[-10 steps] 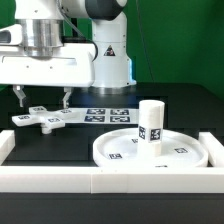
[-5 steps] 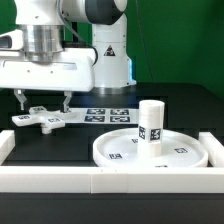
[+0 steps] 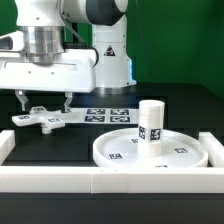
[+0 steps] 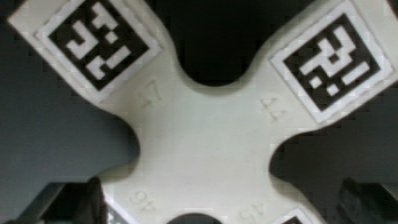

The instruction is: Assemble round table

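Note:
The cross-shaped piece (image 3: 40,118) lies flat on the black table at the exterior view's left, its tags facing up. My gripper (image 3: 43,104) hangs just above it, open, with one finger on each side of the piece. In the wrist view the cross-shaped piece (image 4: 205,120) fills the frame, and my dark fingertips (image 4: 68,202) show at both sides of its hub, apart from it. The round disc (image 3: 150,150) lies at the exterior view's right with the cylindrical post (image 3: 150,122) standing upright on it.
The marker board (image 3: 108,115) lies flat behind the disc. The white border rail (image 3: 100,182) runs along the front, with raised ends at the left and right. The robot base stands behind.
My gripper has come down slightly toward the cross-shaped piece, staying open. The parts have not moved.

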`<move>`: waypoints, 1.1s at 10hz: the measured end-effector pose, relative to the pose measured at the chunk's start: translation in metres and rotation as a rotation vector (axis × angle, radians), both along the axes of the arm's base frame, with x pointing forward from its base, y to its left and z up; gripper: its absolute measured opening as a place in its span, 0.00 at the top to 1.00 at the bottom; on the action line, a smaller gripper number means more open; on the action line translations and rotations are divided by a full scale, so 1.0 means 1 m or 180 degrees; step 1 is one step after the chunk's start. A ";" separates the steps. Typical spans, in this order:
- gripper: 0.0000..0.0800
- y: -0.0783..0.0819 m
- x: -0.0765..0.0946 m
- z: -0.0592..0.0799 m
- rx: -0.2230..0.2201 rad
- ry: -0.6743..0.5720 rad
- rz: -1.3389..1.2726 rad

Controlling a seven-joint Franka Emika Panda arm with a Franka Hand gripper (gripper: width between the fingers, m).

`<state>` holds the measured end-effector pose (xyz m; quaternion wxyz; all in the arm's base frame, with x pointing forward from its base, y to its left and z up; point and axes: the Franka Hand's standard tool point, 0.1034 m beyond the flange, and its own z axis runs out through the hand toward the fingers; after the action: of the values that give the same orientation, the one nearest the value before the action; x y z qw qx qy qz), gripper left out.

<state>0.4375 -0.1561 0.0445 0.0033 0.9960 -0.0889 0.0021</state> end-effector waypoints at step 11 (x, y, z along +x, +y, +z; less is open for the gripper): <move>0.19 0.000 0.001 -0.001 -0.0007 -0.0006 -0.0053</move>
<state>0.4384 -0.1558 0.0438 0.0043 0.9953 -0.0972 0.0030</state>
